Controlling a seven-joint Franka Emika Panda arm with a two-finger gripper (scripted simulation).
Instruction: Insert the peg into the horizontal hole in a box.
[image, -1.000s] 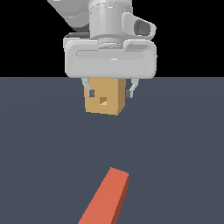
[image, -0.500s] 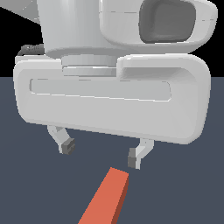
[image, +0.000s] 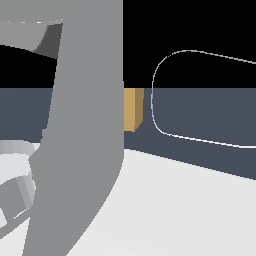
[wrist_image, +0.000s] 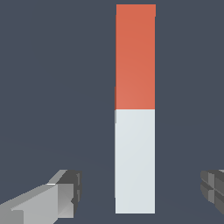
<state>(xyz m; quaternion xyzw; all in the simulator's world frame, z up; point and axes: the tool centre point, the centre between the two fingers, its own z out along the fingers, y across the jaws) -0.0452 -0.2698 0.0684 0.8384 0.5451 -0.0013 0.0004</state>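
Gripper (wrist_image: 135, 192) is spread wide, nothing held. Peg (wrist_image: 135, 109), half orange, half white, is seen lying centre-frame between the fingers. Box (image: 133, 109) mid-frame in exterior view, mostly hidden. Centring before descent is advised.

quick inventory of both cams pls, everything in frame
peg: 1, half orange-red, half white, flat on the floor between the open fingers; wrist view only.
box: 1, tan, a sliver shows behind the arm in the exterior view; its hole is hidden.
floor: dark slate grey, under everything.
arm: 1, grey-white, close to the exterior camera and blocking most of it.
gripper: 1, grey fingers spread either side of the peg's white end, not touching it.
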